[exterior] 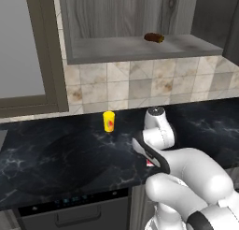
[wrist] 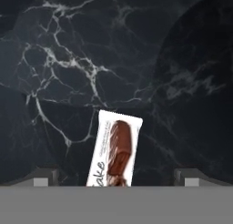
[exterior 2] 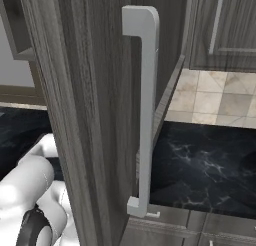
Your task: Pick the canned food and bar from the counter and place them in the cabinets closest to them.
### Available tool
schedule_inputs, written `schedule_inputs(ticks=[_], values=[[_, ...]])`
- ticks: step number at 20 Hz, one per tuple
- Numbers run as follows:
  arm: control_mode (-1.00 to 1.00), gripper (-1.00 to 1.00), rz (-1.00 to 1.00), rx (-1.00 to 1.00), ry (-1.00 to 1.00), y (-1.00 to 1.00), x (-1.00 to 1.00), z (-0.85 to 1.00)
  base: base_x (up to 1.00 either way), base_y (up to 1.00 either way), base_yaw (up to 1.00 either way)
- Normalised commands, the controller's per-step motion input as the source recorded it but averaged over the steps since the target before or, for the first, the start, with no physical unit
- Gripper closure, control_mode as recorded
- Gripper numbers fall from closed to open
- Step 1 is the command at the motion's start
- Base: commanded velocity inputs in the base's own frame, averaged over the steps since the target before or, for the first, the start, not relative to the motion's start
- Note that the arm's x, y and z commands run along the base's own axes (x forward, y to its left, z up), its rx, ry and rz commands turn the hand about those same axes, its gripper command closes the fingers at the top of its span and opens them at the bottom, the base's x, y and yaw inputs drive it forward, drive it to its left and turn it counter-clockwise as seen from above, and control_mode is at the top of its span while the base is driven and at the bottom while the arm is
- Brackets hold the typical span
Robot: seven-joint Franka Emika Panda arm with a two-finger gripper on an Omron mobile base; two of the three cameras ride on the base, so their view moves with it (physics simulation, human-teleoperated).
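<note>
Pincer jaws wide apart over bar flat on counter, bare marble all round.

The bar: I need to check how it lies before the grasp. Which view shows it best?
The hand view: the bar lies flat on the black counter, between the open gripper fingers. The left base view catches a red-white sliver beside the arm; in the right base view the cabinet door blocks it.

Black marble counter, tiled backsplash
</note>
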Motion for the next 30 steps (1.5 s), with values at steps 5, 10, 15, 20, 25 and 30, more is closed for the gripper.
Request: schedule_inputs(ticks=[5,10,15,20,25,30], values=[[-1.0,-1.0,0.0,0.0,0.0,-0.01,-0.44,-0.43,0.0,0.0,0.0],[-1.0,-1.0,0.0,0.0,-0.02,0.0,-0.29,-0.58,0.0,0.0,0.0],[-1.0,-1.0,0.0,-0.05,-0.12,-0.04,-0.02,-0.84,0.0,0.0,0.0],[-1.0,-1.0,0.0,-0.07,-0.14,-0.1,-0.09,-0.85,0.0,0.0,0.0],[-1.0,-1.0,0.0,-0.01,-0.09,-0.28,-0.37,-0.63,0.0,0.0,0.0],[-1.0,-1.0,0.0,0.0,-0.02,-0.05,-0.06,-0.05,0.0,0.0,0.0]])
